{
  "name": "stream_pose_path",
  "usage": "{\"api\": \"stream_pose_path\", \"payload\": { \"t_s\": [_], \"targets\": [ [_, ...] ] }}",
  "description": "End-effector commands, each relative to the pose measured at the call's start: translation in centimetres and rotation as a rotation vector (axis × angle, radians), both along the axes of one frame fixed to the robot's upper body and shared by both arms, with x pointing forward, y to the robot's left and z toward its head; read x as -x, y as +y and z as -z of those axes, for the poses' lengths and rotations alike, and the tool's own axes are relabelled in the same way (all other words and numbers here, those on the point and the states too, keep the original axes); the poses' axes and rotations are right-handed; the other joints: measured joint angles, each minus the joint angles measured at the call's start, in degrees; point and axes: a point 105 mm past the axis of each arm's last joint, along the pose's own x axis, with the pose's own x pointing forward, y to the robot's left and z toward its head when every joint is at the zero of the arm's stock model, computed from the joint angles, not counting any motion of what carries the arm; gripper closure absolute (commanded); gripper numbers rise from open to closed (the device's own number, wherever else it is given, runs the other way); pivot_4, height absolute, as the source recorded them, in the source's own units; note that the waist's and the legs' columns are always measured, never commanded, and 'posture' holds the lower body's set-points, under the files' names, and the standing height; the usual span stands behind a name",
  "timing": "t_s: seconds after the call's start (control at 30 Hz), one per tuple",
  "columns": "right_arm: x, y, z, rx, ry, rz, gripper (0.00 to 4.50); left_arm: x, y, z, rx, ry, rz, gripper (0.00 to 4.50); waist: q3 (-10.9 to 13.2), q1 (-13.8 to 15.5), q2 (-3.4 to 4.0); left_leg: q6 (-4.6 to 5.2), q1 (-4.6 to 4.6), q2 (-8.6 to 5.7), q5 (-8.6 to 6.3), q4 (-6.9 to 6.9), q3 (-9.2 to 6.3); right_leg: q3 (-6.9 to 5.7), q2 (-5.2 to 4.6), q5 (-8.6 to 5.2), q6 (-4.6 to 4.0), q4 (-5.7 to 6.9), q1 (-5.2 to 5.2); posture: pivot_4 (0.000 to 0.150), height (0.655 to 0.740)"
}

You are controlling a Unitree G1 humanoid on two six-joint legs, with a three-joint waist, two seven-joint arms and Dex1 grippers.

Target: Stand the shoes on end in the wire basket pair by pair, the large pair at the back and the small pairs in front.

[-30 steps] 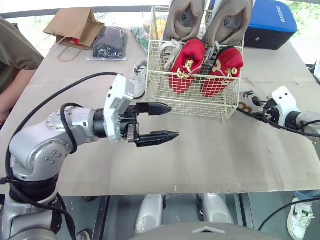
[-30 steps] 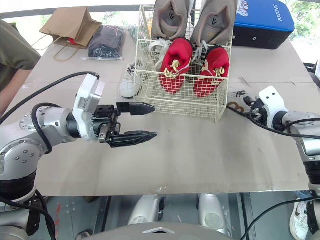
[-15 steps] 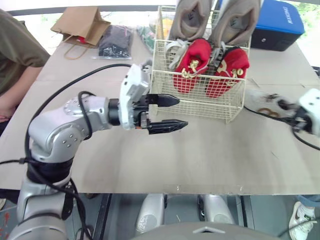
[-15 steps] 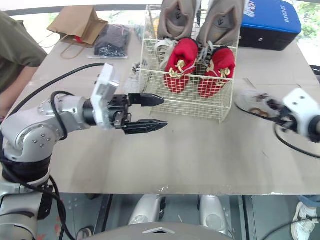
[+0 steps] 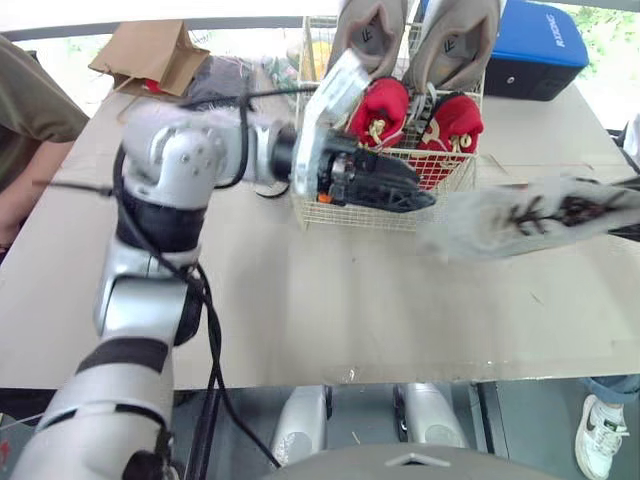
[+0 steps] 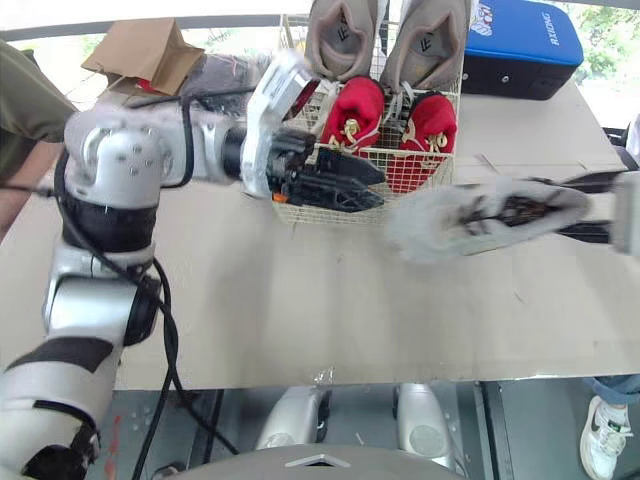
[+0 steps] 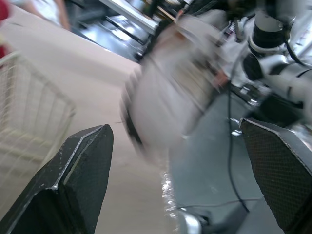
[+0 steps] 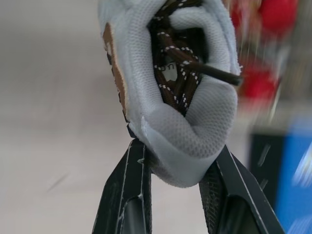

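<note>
The cream wire basket (image 5: 375, 205) stands at the back of the table. In it, two large tan shoes (image 5: 365, 35) stand on end at the back, with a red pair (image 5: 385, 105) in front of them. My left gripper (image 5: 405, 190) hovers open in front of the basket's front wall, fingers (image 7: 78, 180) wide apart and nothing between them. My right gripper (image 8: 178, 165) is shut on the heel of a light grey shoe (image 8: 170, 73) with dark brown laces. The motion-blurred grey shoe (image 5: 520, 215) hangs in the air to the right of the basket, toe towards my left gripper.
A blue case (image 5: 540, 50) lies behind the basket at the back right. A brown paper bag (image 5: 150, 50) and a black pouch (image 5: 215, 75) lie at the back left. A person (image 5: 25, 110) sits at the left table edge. The cardboard-coloured table (image 5: 300, 300) runs to the front.
My right gripper has lifted the grey shoe off the table and swung it left towards the basket. My left arm has swung right, up to the basket's front. The camera has barely shifted.
</note>
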Motion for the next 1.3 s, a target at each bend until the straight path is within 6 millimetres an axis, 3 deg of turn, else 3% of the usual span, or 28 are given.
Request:
{"api": "stream_pose_path", "payload": {
  "t_s": [0.03, 0.13, 0.23, 0.33, 0.37, 0.43, 0.47, 0.5, 0.63, 0.73, 0.83, 0.93, 1.13, 1.17, 1.3],
  "targets": [
    [-0.8, 2.2, -0.5, -0.072, -0.041, -0.113, 4.00, -0.3, -0.3, 0.7, -0.064, 0.021, 0.033, 0.00, 0.0, 0.0, 0.01, -0.01, -0.05, -0.03, 0.00, -0.03, 0.02, 0.01, -0.05, 0.00, 0.00, -0.03, -0.04, 0.150, 0.7400],
    [-1.7, 3.4, -1.0, -0.112, -0.074, -0.176, 4.03, -0.1, 0.0, 2.1, -0.145, -0.025, 0.078, 0.00, 0.0, 0.0, -0.01, -0.22, -0.39, -0.06, 0.13, -0.05, 0.04, 0.03, -0.08, 0.00, 0.01, 0.03, -0.41, 0.150, 0.7400],
    [-2.8, 3.9, -1.2, -0.146, -0.065, -0.183, 4.11, 0.5, 0.7, 2.2, -0.146, 0.011, 0.107, 1.23, 0.0, 0.0, 0.02, -0.24, -1.02, -0.03, 0.15, 0.25, -0.04, -0.07, -0.05, 0.01, 0.01, 0.16, -0.97, 0.150, 0.7400],
    [-4.0, 4.2, -1.7, -0.249, -0.030, -0.154, 4.15, 0.4, 1.5, 1.4, -0.085, 0.044, 0.053, 2.73, 0.0, 0.1, 0.01, -0.24, -1.10, -0.05, 0.15, 0.25, -0.02, -0.07, -0.09, -0.01, 0.04, 0.13, -1.03, 0.150, 0.7400],
    [-4.2, 4.2, -1.5, -0.260, -0.003, -0.145, 3.18, 0.3, 1.8, 1.1, -0.060, 0.039, 0.032, 3.27, 0.0, 0.2, 0.01, -0.24, -1.11, -0.05, 0.15, 0.24, -0.03, -0.08, -0.09, -0.01, 0.05, 0.12, -1.03, 0.150, 0.7400],
    [-4.6, 3.8, -0.9, -0.305, 0.055, -0.095, 2.37, -0.1, 2.3, 0.0, 0.025, 0.009, -0.025, 3.99, 0.0, 0.4, 0.01, -0.23, -1.11, -0.05, 0.14, 0.22, -0.06, -0.12, -0.11, -0.01, 0.05, 0.15, -1.03, 0.150, 0.7400],
    [-5.2, 3.0, -0.1, -0.336, 0.092, -0.023, 1.72, -0.5, 2.8, -0.9, 0.101, -0.053, -0.089, 4.01, 0.1, 0.6, -0.01, -0.23, -1.11, -0.05, 0.14, 0.23, -0.08, -0.15, -0.11, -0.01, 0.05, 0.17, -1.02, 0.150, 0.7400],
    [-5.6, 2.5, 0.4, -0.408, 0.136, 0.036, 1.51, -1.0, 3.2, -1.9, 0.197, -0.112, -0.155, 4.01, 0.0, 0.9, -0.02, -0.23, -1.12, -0.07, 0.14, 0.24, -0.09, -0.18, -0.13, -0.01, 0.05, 0.19, -1.02, 0.150, 0.7400],
    [-7.6, 2.1, 1.6, -0.776, 0.320, 0.257, 1.50, -1.8, 4.5, -3.3, 0.364, -0.324, -0.372, 4.01, 0.0, 0.9, -0.08, -0.23, -1.05, -0.05, 0.14, 0.35, -0.19, -0.23, -0.15, 0.01, 0.01, 0.35, -0.92, 0.150, 0.7400],
    [-8.3, 4.4, 1.8, -0.986, 0.404, 0.257, 1.50, -1.8, 4.8, -2.9, 0.392, -0.479, -0.477, 4.01, 0.0, 0.9, -0.12, -0.24, -0.91, -0.09, 0.15, 0.38, -0.18, -0.18, -0.17, 0.02, 0.00, 0.66, -0.93, 0.150, 0.7400],
    [-9.1, 7.1, 0.1, -1.202, 0.450, 0.211, 1.50, -1.5, 4.4, -2.3, 0.392, -0.618, -0.523, 4.01, 0.0, 0.8, -0.13, -0.24, -0.86, -0.12, 0.15, 0.41, -0.16, -0.14, -0.17, 0.01, 0.00, 0.77, -0.91, 0.150, 0.7400],
    [-9.8, 8.5, -0.6, -1.320, 0.514, 0.211, 1.50, -1.1, 3.7, -2.2, 0.415, -0.683, -0.537, 4.01, 0.0, 1.5, -0.19, -0.25, -0.95, -0.15, 0.15, 0.40, -0.21, -0.20, -0.17, 0.01, 0.01, 0.79, -1.01, 0.150, 0.7400],
    [-8.5, 10.0, -0.9, -1.345, 0.598, 0.133, 4.25, -1.2, 3.4, -1.7, 0.406, -0.721, -0.539, 4.01, 0.0, 1.6, -0.18, -0.24, -1.08, -0.22, 0.15, 0.36, -0.20, -0.26, -0.24, 0.02, 0.01, 0.85, -1.03, 0.150, 0.7400],
    [-8.3, 10.1, -1.0, -1.352, 0.599, 0.119, 4.46, -1.0, 3.2, -1.4, 0.399, -0.707, -0.520, 4.01, 0.0, 1.4, -0.18, -0.23, -1.07, -0.23, 0.15, 0.36, -0.20, -0.26, -0.23, 0.02, 0.01, 0.87, -1.03, 0.150, 0.7400],
    [-7.8, 10.3, -1.0, -1.358, 0.613, 0.102, 4.50, -1.6, 3.6, -1.2, 0.393, -0.630, -0.546, 4.01, 0.0, 1.0, -0.18, -0.14, -0.94, -0.17, 0.11, 0.35, -0.22, -0.26, -0.16, 0.01, 0.01, 0.87, -1.04, 0.150, 0.7400]
  ]
}}
